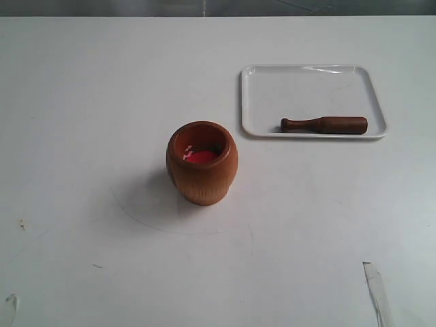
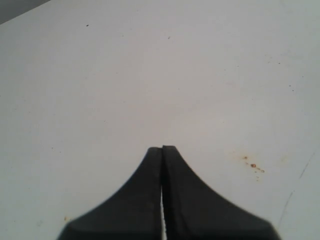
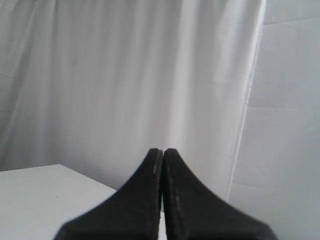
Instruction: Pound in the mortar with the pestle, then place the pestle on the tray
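Observation:
The reddish-brown wooden mortar point(image 1: 201, 163) stands upright at the middle of the white table, red inside. To its right and farther back lies the white tray point(image 1: 272, 122), and the dark brown pestle point(image 1: 324, 125) rests flat in it along the near rim, knob end pointing left. Neither arm shows in the exterior view. My left gripper point(image 2: 162, 148) is shut with nothing in it, over bare table. My right gripper point(image 3: 163, 150) is shut and empty too, facing a white curtain past the table's edge.
A strip of clear tape point(image 1: 377, 289) lies at the table's front right, and another scrap point(image 1: 9, 306) at the front left. Small brown specks point(image 2: 252, 165) mark the table near my left gripper. A white curtain point(image 3: 125, 85) hangs beyond the table edge.

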